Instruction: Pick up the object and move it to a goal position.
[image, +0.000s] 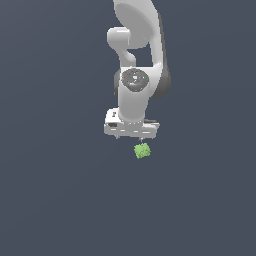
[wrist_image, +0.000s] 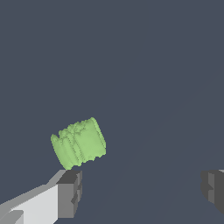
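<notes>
The white gripper (wrist_image: 140, 192) is hanging wide open beside the small, light-green ribbed block (wrist_image: 78, 143), seemingly light and rigid, best pinched across its flatter ends.

The white arm hangs straight down, its pincer (image: 131, 136) pointing downward with jaws spread wide, gripping nothing.

The arm (image: 137, 50) is running off the top edge of the exterior view, so its base is not showing. In the wrist view the pincer (wrist_image: 142, 192) is being cut by the frame: one finger (wrist_image: 65, 194) near the green block (wrist_image: 78, 143) is losing its base, the other barely entering. In the exterior view its fingertips are too small to tell apart.
</notes>
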